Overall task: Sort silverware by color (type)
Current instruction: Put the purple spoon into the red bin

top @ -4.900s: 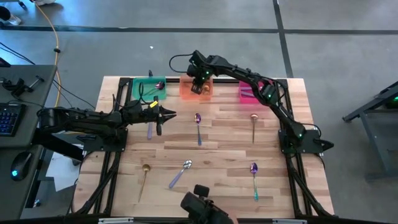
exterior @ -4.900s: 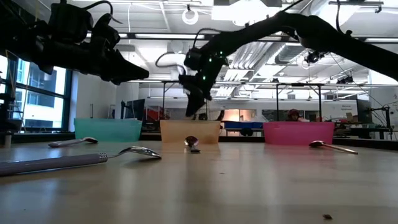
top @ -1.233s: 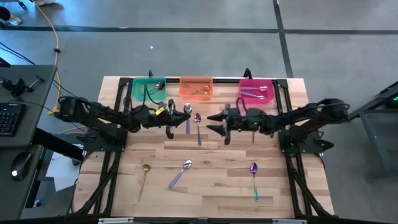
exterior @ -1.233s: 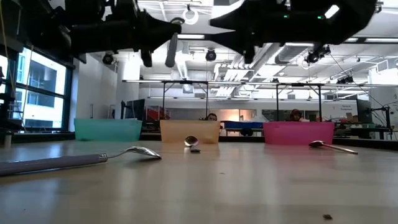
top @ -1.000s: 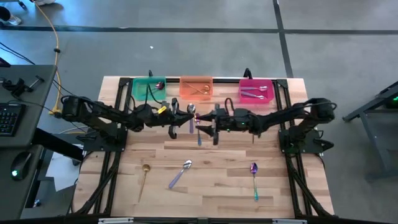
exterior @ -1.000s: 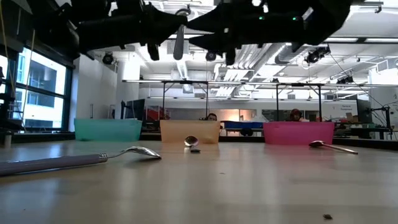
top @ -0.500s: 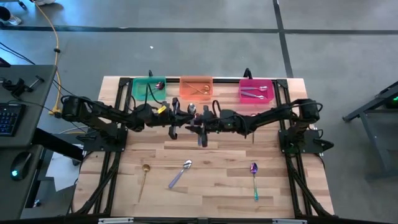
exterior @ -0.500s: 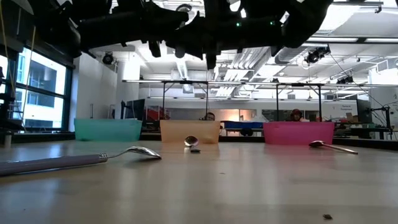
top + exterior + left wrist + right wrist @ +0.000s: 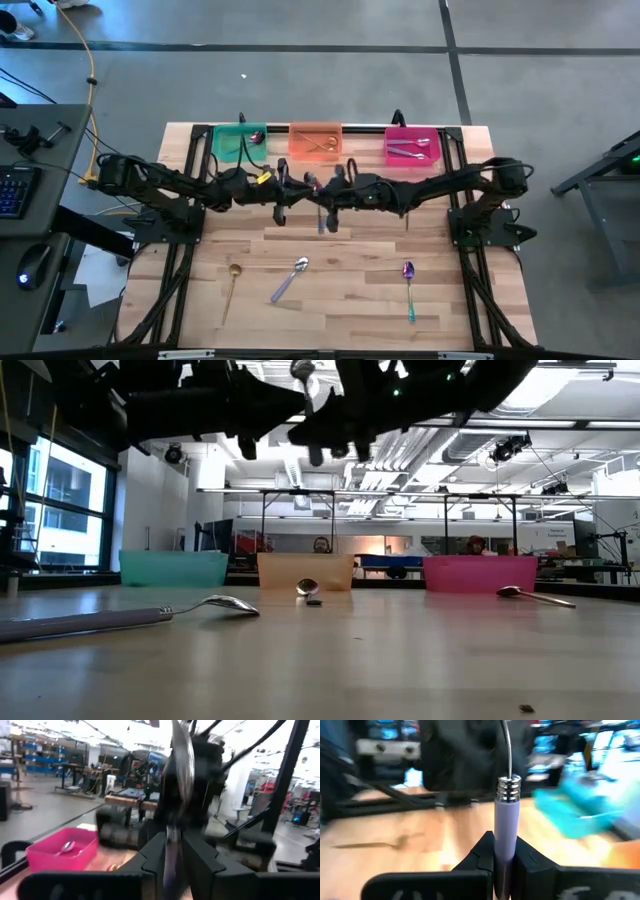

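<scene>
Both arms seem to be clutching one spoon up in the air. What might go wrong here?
The lilac-handled silver spoon sits in both the left claw and the right claw, above the wooden table. If either pulls early, they may tug against each other. If both loosen, it may drop.

One silver spoon with a lavender handle (image 9: 506,827) is held in the air at the upper middle of the high view, upright, the handle downward and the bowl (image 9: 180,760) upward. On the table lie a purple spoon (image 9: 320,205) near the middle, a gold spoon (image 9: 231,283) at lower left, a silver spoon with a lavender handle (image 9: 289,278) beside it, and a purple spoon with a teal handle (image 9: 409,288) at lower right. A gold spoon (image 9: 407,207) lies right of the middle.
</scene>
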`<state>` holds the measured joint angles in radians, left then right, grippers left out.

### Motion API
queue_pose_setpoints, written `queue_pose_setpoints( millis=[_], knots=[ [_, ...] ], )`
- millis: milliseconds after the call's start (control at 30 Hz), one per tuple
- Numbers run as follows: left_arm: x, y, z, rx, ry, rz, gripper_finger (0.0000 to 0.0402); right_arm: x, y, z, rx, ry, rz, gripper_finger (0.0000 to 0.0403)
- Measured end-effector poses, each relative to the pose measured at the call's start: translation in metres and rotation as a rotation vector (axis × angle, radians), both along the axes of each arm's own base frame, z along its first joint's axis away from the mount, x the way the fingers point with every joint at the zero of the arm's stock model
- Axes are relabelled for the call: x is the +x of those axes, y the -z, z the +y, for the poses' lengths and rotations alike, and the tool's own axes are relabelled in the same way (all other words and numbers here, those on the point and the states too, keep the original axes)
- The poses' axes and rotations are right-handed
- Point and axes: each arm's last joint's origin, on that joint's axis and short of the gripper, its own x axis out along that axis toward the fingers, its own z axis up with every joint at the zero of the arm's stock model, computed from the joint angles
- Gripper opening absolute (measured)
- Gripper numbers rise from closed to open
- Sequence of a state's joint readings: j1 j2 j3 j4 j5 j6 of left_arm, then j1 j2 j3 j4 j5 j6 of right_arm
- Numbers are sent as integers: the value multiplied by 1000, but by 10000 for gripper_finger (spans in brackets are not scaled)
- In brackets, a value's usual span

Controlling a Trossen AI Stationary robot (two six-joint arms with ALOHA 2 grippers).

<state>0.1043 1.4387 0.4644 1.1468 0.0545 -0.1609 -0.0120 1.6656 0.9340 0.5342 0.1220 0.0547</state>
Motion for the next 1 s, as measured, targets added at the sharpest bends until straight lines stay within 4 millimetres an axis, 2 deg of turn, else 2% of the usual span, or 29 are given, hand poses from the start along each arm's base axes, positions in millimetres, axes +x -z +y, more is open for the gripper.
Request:
queue_pose_setpoints(
  millis=[267,400,500,600,700,867,1000],
  knots=[
    [-1,1,1,46,-31,38,88,-44,-12,-22,-111,274,352,3],
    [-1,6,1,46,-34,90,90,-76,-9,-44,-129,418,597,2],
    [-1,10,1,42,-32,137,90,-101,-5,-67,-167,520,800,2],
    [-1,12,0,41,-29,154,90,-122,2,-89,-281,561,1046,2],
    [0,12,-2,42,-22,153,90,-136,5,-115,-332,587,1175,1],
    [0,12,-6,44,-7,155,90,-151,14,-150,-313,578,1278,1],
    [0,14,-9,65,3,174,90,-161,20,-165,-294,540,1353,1]
  ],
)
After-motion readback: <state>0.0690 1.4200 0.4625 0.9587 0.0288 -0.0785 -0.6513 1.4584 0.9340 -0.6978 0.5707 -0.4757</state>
